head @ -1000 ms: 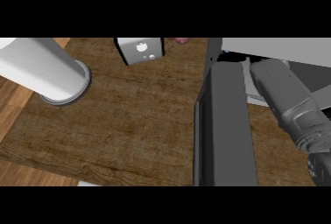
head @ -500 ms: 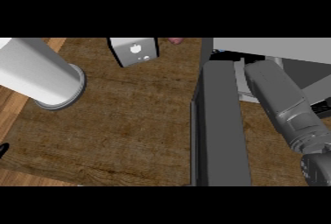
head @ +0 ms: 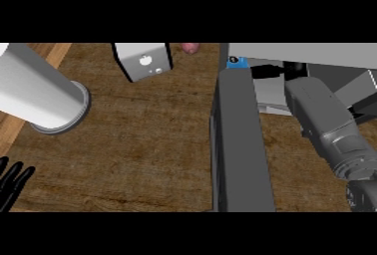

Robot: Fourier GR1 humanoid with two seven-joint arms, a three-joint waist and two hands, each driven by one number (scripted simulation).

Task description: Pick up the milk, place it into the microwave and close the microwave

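Fingers point(head: 16, 178) straight, left hand point(head: 9, 188) | microwave door point(head: 239, 144) open, edge-on, axis near-far

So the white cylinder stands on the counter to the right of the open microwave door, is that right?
Not quite. The head view shows the white cylinder standing on the counter to the left of the open microwave door, not the right.

The bench point(head: 147, 149) is dark brown with a streaked wood grain, and paler wood runs along its left edge. The tall cylinder point(head: 37, 89) is white shading to grey. The microwave door point(head: 237, 144) is dark grey, with a small blue patch point(head: 236, 61) visible beyond its far end. The left hand point(head: 9, 182) is black and the right forearm point(head: 324, 124) is grey.
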